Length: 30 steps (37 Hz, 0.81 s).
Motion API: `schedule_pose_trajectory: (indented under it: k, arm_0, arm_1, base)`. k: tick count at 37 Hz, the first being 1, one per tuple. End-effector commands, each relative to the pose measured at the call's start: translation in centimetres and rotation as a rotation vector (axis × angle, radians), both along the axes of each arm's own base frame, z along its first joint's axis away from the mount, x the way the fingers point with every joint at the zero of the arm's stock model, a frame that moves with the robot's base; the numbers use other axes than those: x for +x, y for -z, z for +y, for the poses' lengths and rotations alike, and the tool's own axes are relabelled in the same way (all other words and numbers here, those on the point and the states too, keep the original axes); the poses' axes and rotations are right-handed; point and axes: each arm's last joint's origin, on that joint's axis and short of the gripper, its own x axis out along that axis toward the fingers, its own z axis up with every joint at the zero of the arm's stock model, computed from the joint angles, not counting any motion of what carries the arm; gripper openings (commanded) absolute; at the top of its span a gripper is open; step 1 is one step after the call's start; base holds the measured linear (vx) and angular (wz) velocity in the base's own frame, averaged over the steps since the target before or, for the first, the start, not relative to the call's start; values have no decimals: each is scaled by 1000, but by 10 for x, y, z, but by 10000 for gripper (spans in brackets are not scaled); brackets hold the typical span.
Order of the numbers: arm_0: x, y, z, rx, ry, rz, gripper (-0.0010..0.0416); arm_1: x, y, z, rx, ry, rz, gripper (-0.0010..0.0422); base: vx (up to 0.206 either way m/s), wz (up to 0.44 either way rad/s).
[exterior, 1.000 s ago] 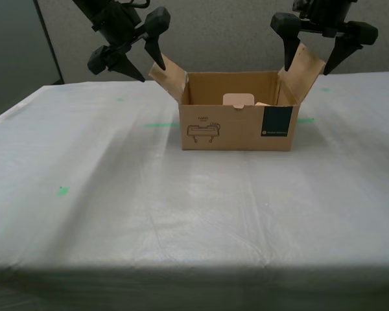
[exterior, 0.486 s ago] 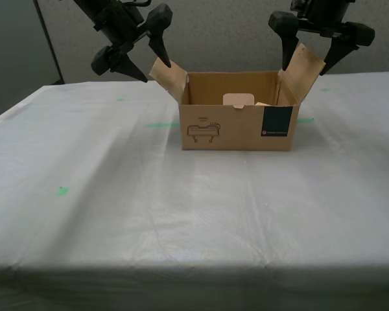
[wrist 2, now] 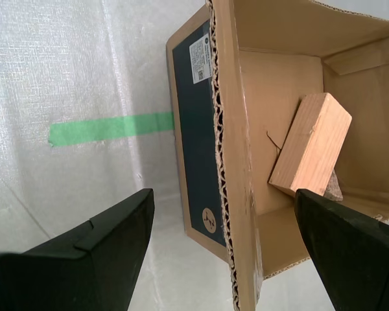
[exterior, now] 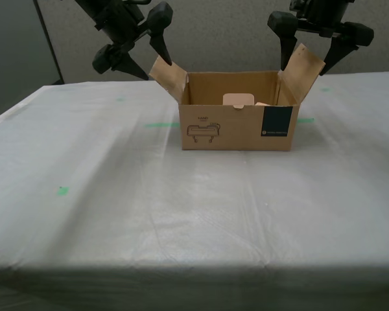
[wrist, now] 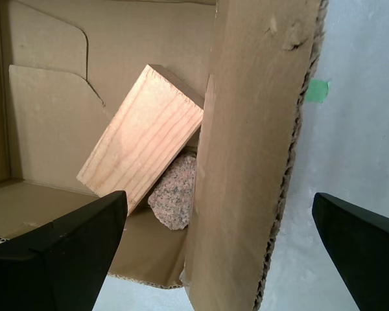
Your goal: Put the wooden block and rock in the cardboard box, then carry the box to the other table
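The cardboard box [exterior: 236, 126] stands on the other table [exterior: 181, 220], its white cloth wrinkled, with both side flaps raised. Inside lies the wooden block [wrist: 142, 139], tilted, with the rock [wrist: 175, 191] tucked under one end; both also show in the second wrist view, block [wrist 2: 311, 142] and rock [wrist 2: 332, 186]. My first gripper [exterior: 157, 70] is open, its fingers either side of the flap at the exterior view's left [wrist: 217, 207]. My second gripper [exterior: 305, 68] is open astride the flap on the exterior view's right, by the dark label [wrist 2: 223, 194].
Green tape marks [exterior: 161, 124] dot the cloth, one strip [wrist 2: 110, 126] beside the box's label side. A grey partition wall [exterior: 220, 32] rises behind the table. The table's front edge [exterior: 194, 269] runs across the exterior view's lower part.
My first gripper has risen slightly along its flap. My second gripper has edged up a little. The box has stayed put.
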Motion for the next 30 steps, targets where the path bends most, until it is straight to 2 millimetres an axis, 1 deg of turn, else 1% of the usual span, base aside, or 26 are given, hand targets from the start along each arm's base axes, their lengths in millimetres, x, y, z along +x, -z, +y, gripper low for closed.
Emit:
schedule_pose_trajectory:
  k: [1,5,12,16,21,30]
  arm_0:
    - [0,0,0,2,0,-1,399]
    - [0,0,0,2,-1,-1,399]
    - [0,0,0,2,0,-1,399]
    - [0,0,0,2,0,-1,399]
    - [0,0,0,2,0,-2,399]
    - [0,0,0,3,0,-3,398]
  arm_1:
    - [1,-1,0,-6,-2,-17,293]
    - [4,-3,-1,-18,-9,-40,293]
    - [5,-3,-1,-36,-44,-31,294]
    - [5,-3,-1,-36,-44,-33,304]
    - [5,-3,-1,-36,-44,-33,333]
    - [5,-3,-2,-37,-44,-34,405]
  base:
    - [0,0]
    - [0,0]
    - [0,0]
    - [0,0]
    - [0,0]
    - [0,0]
